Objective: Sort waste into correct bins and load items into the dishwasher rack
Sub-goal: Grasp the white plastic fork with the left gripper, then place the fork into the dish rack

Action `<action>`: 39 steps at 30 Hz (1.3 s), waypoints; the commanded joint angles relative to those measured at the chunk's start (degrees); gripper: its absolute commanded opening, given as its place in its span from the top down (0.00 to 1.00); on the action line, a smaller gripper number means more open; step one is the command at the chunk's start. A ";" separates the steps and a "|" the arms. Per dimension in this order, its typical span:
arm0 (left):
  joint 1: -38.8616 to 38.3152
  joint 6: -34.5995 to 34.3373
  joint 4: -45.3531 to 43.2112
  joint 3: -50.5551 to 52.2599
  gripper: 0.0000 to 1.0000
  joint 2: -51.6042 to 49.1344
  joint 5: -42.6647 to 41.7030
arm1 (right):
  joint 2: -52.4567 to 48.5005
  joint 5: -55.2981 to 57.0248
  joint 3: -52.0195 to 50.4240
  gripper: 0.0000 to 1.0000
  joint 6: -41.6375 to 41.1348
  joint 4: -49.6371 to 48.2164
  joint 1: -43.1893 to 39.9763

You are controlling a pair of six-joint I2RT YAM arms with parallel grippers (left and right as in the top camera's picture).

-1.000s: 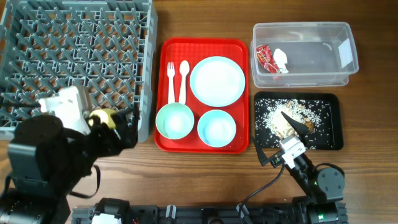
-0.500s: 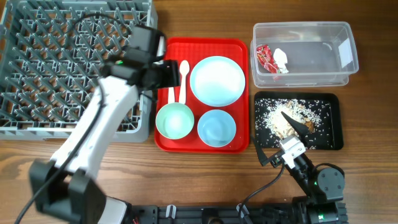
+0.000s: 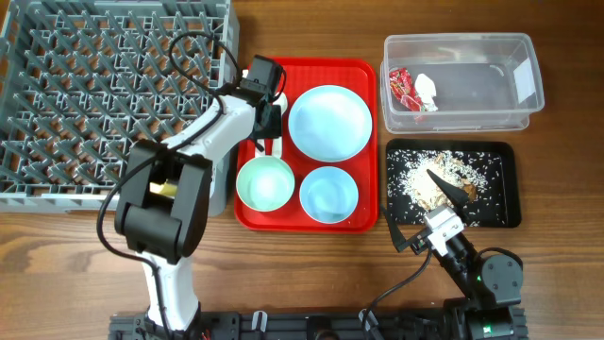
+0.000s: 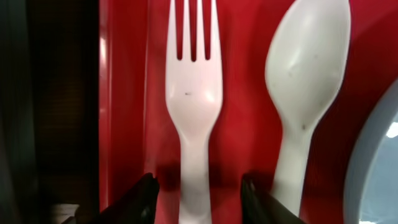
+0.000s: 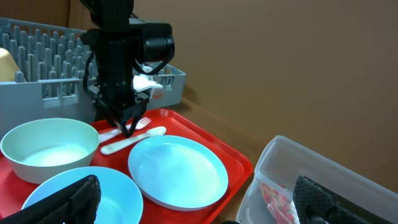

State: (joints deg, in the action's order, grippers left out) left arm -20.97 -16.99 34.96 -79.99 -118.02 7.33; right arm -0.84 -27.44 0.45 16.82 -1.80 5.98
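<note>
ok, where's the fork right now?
In the left wrist view, the fork lies on the red tray near its left rim, with the spoon just to its right. The open left hand straddles its handle.

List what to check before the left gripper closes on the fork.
1. Fork handle between the left gripper jaws: ok, roughly centred.
2. Jaws open wider than the handle: ok, there is a gap on both sides.
3. Spoon outside the grasp: ok, though its handle lies close beside one of the fingers.
4. Fingertips low enough on the red tray to catch the handle: ok, they are down at the tray.
5. Right gripper out of the way: ok, open at the black tray, well apart from the fork.
</note>
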 commanded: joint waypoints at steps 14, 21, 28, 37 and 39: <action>-0.15 -0.11 -3.45 0.15 0.81 -3.54 3.41 | 0.63 -0.92 -0.15 0.00 0.13 -0.31 0.22; -0.13 -0.07 0.81 -1.31 0.96 1.57 3.23 | 0.63 -0.92 -0.15 0.00 0.15 -0.31 0.22; -0.13 2.29 3.48 -3.02 0.96 17.14 3.45 | 0.63 -0.92 -0.15 0.00 0.13 -0.31 0.22; 3.72 15.13 5.01 -2.05 0.94 21.22 18.97 | 0.63 -0.92 -0.15 0.00 0.13 -0.31 0.22; 5.64 15.06 6.01 -1.44 0.95 19.12 16.04 | 0.63 -0.92 -0.15 0.00 0.13 -0.31 0.22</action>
State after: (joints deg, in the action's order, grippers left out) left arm -18.06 -5.28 39.94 -82.72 -95.66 23.55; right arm -0.84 -27.44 0.45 16.84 -1.80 5.98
